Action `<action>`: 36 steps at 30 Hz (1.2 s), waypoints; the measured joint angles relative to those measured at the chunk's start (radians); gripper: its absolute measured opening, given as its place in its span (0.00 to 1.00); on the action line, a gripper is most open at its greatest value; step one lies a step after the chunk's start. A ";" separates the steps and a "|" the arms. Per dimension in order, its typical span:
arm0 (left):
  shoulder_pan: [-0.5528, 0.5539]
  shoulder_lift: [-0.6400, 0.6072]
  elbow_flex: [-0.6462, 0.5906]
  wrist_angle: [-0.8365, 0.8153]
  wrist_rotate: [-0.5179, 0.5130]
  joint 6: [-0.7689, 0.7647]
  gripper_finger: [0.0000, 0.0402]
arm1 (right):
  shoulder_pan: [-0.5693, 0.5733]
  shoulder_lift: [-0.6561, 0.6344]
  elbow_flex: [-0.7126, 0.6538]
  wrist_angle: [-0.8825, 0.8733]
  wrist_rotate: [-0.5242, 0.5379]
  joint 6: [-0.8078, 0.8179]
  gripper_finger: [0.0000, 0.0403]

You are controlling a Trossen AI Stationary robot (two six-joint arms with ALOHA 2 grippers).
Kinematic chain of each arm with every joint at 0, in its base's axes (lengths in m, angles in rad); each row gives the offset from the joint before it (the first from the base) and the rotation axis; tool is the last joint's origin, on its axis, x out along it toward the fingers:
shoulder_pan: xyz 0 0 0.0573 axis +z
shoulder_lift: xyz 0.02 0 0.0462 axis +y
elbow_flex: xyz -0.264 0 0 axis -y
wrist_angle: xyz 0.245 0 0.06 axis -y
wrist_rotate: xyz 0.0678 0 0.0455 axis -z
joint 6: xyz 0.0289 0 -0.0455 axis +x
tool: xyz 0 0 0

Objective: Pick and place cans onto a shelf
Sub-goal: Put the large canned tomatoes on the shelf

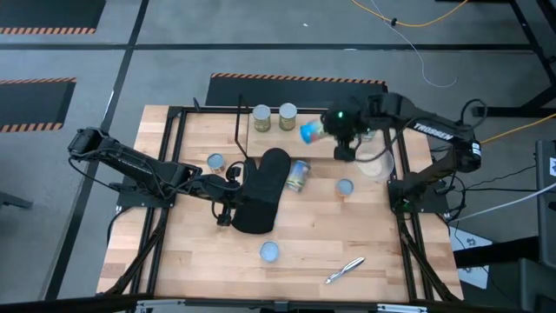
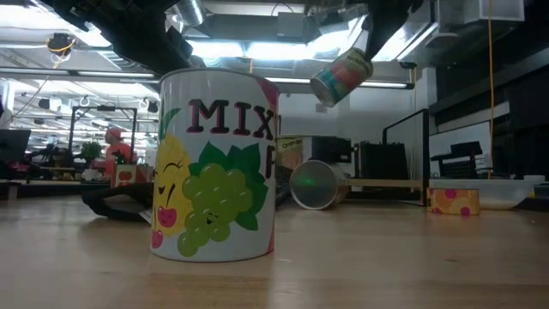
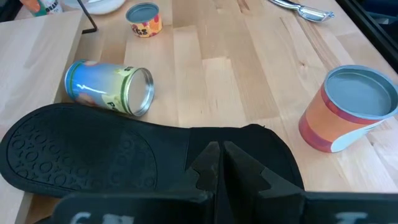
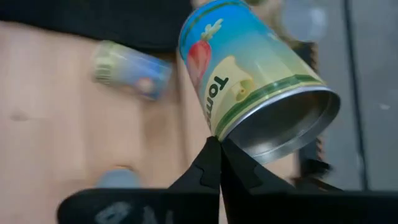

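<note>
I am holding my right claw (image 1: 345,149) above the far right part of the wooden surface (image 1: 304,230), its fingers pinched together on the rim of a blue-labelled can (image 1: 312,131) that is hanging tilted in the air, its silvery end showing toward my right wrist camera (image 4: 283,124). In the low view the same can (image 2: 341,76) is hanging high above the boards. My left claw (image 1: 228,211) is hanging still well above the middle left of the surface with its fingers (image 3: 214,163) closed together on nothing, over a black oven mitt (image 1: 263,189) lying flat. Just beside the mitt's far edge, a can is lying on its side (image 1: 297,175), its round end showing toward my left wrist (image 3: 140,92). The shelf (image 1: 287,117) is standing at the far edge of the surface, and two cans (image 1: 261,116) (image 1: 287,115) are standing upright side by side on its top board. Another upright can (image 1: 216,162) is sitting left of the mitt, one (image 1: 345,187) is standing right of the lying can, and one (image 1: 270,252) is standing near the front. A silvery pen-like item (image 1: 345,269) is lying near the front right. A pale bowl (image 1: 380,163) is sitting by the right edge.
</note>
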 joint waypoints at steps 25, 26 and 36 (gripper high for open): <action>0.000 0.000 0.000 0.000 0.000 0.000 0.03 | -0.293 0.376 0.021 -0.033 0.164 -0.306 0.00; 0.000 0.000 0.000 0.000 0.000 0.001 0.03 | -0.293 0.388 0.032 -0.033 0.164 -0.307 0.00; 0.000 0.000 0.000 0.000 0.000 0.001 0.03 | -0.291 0.437 0.163 -0.050 0.149 -0.327 0.00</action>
